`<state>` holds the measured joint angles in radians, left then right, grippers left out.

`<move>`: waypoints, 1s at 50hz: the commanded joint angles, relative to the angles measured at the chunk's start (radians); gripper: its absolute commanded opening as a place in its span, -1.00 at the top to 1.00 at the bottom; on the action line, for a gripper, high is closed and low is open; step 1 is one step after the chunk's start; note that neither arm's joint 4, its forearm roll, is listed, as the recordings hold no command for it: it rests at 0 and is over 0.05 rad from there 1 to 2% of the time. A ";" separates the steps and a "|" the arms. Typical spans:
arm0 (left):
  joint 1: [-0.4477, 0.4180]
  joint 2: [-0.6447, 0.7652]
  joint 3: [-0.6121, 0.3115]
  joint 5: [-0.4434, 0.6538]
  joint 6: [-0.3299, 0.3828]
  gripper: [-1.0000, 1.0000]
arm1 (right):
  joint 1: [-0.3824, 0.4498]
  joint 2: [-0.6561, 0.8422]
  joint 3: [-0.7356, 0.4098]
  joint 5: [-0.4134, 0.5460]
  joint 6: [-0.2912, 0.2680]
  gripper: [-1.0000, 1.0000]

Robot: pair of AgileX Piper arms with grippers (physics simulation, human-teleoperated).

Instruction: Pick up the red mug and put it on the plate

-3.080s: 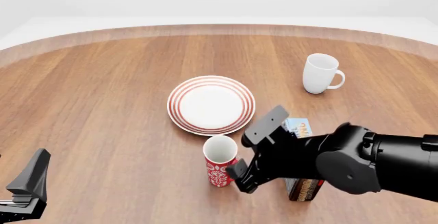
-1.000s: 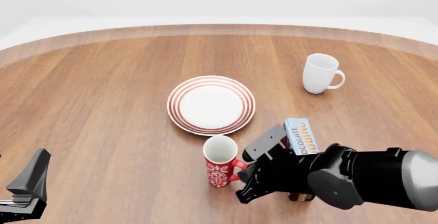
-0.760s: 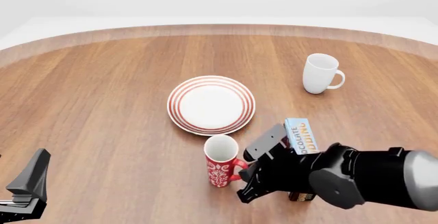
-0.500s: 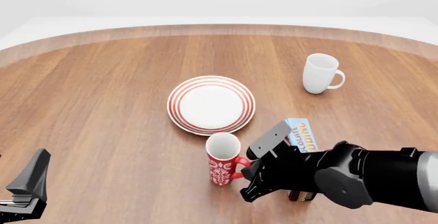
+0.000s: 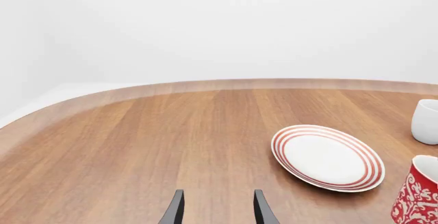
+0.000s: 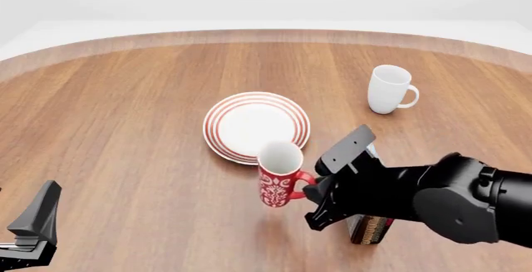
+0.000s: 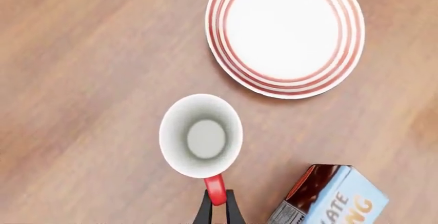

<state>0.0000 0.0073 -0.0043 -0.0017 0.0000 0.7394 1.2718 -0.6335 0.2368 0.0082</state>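
Right gripper: fingers pinch the red loop handle of the tall red patterned mug
Mug: upright, lifted — beside the red-ringed white plate
Left gripper: fingers spread, holding nothing

Red mug upright, lifted just beside red-ringed white plate.

You see the red mug from above, with its white inside facing the camera. Your right gripper has its two fingers closed on the mug's red handle. The plate lies near the mug, not touching it. A blue and brown box stands beside the mug.
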 commanded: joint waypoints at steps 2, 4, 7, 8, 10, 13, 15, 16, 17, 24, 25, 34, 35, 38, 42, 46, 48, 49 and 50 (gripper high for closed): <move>0.000 0.000 0.000 0.000 0.000 -1.00 | -0.024 -0.070 -0.047 0.072 -0.024 1.00; 0.000 0.000 0.000 0.000 0.000 -1.00 | -0.027 -0.070 -0.048 0.071 -0.031 1.00; 0.000 0.000 0.000 0.000 0.000 -1.00 | -0.030 -0.072 -0.052 0.066 -0.034 1.00; 0.000 0.000 0.000 0.000 0.000 -1.00 | -0.031 -0.072 -0.053 0.066 -0.035 1.00; 0.000 0.000 0.000 0.000 0.000 -1.00 | -0.036 -0.072 -0.059 0.065 -0.039 1.00; 0.000 0.000 0.000 0.000 0.000 -1.00 | -0.044 -0.070 -0.072 0.065 -0.049 1.00; 0.000 0.000 0.000 0.000 0.000 -1.00 | -0.046 -0.068 -0.081 0.066 -0.051 1.00; 0.000 0.000 0.000 0.000 0.000 -1.00 | -0.046 -0.067 -0.085 0.068 -0.053 1.00; 0.000 0.000 0.000 0.000 0.000 -1.00 | -0.045 -0.066 -0.091 0.070 -0.054 1.00; 0.000 0.000 0.000 0.000 0.000 -1.00 | -0.067 -0.051 -0.123 0.074 -0.082 1.00; 0.000 0.000 0.000 0.000 0.000 -1.00 | -0.075 -0.048 -0.126 0.070 -0.092 1.00; 0.000 0.000 0.000 0.000 0.000 -1.00 | -0.112 -0.021 -0.183 0.075 -0.097 1.00; 0.000 0.000 0.000 0.000 0.000 -1.00 | -0.118 -0.015 -0.192 0.075 -0.095 1.00; 0.000 0.000 0.000 0.000 0.000 -1.00 | -0.149 0.003 -0.213 0.072 -0.087 1.00; 0.000 0.000 0.000 0.000 0.000 -1.00 | -0.163 0.030 -0.242 0.072 -0.099 1.00; 0.000 0.000 0.000 0.000 0.000 -1.00 | -0.180 0.062 -0.273 0.072 -0.105 1.00; 0.000 0.000 0.000 0.000 0.000 -1.00 | -0.191 0.077 -0.284 0.066 -0.112 1.00; 0.000 0.000 0.000 0.000 0.000 -1.00 | -0.194 0.083 -0.286 0.062 -0.114 1.00; 0.000 0.000 0.000 0.000 0.000 -1.00 | -0.199 0.090 -0.287 0.057 -0.121 1.00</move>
<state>0.0000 0.0073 -0.0043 -0.0017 0.0000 0.5856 1.3050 -0.8624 0.3065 -0.0974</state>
